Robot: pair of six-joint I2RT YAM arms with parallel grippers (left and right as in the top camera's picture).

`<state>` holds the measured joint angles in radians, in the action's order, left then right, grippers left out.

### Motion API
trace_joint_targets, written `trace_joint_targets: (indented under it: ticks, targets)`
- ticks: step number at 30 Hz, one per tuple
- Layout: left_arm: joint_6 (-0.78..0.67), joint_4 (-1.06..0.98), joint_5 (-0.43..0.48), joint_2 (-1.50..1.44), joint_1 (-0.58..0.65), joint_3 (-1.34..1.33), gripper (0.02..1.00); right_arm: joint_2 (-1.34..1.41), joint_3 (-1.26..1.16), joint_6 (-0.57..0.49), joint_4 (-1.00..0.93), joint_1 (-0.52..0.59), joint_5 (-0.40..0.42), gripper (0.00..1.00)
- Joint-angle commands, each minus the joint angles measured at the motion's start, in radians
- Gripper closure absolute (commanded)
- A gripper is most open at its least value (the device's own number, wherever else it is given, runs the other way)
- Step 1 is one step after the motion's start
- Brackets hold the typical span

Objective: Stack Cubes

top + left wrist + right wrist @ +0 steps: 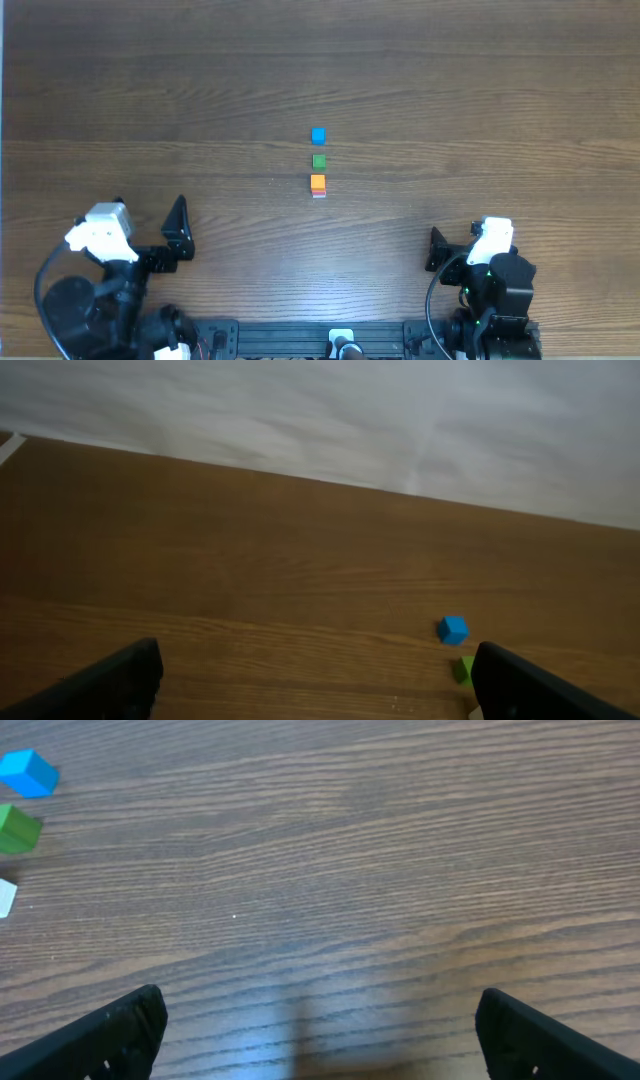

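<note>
Three cubes lie in a short line at the middle of the desk (480,80): one blue (318,135) farthest from the arms, one green (319,161) in the centre, one orange (318,182) nearest. The blue and green are clearly apart. The green and orange are clearly apart too.

A pale sliver (318,193) shows along the orange cube's near edge. It may be a fourth cube under or just beside it, but which I cannot tell. The right wrist view shows a whitish corner (5,897) next to the green cube.

The line sits about midway between the two arms, so I judge either arm could reach it. The gaps look meant to let fingers close round one cube without knocking its neighbour.

Two tools are in play. The left tool (175,240) is held high and the right tool (437,250) lower, both near their bases, well apart from the cubes. Each has its fingers spread wide with nothing between them, which looks like a ready stance before a first pick. At most one stacking step looks done, so blue and green remain to be lifted.
</note>
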<state>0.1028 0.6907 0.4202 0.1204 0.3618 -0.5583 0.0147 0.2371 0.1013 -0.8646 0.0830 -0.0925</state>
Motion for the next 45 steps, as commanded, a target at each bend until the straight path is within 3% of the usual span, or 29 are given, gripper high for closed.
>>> trace_joint_targets:
  ticks: [1, 3, 9, 15, 25, 37, 45]
  targets:
    - [0.072, -0.001, 0.014, -0.062, 0.007, 0.078, 0.018, -0.009, -0.003, -0.005, 0.0, 0.005, -0.004, 0.007]
    - [0.103, -0.034, 0.06, -0.085, 0.007, 0.115, 0.018, -0.009, -0.003, -0.005, 0.0, 0.005, -0.004, 0.009]
    - [0.141, -0.094, 0.064, -0.114, 0.007, 0.196, 0.018, -0.009, -0.003, -0.005, 0.0, 0.005, -0.004, 0.009]
    - [0.141, -0.213, 0.137, -0.114, 0.006, 0.318, 0.018, -0.009, -0.003, -0.005, 0.0, 0.005, -0.004, 0.007]
    - [0.124, -0.365, 0.136, -0.114, -0.05, 0.433, 0.023, -0.009, -0.003, -0.005, 0.0, 0.005, -0.004, 0.009]
    - [0.04, -0.412, -0.039, -0.113, -0.153, 0.468, 0.023, -0.009, -0.003, -0.005, 0.0, 0.005, -0.004, 0.009]
    - [0.032, -0.572, -0.052, -0.113, -0.157, 0.52, 0.02, -0.009, -0.003, -0.005, 0.0, 0.005, -0.004, 0.007]
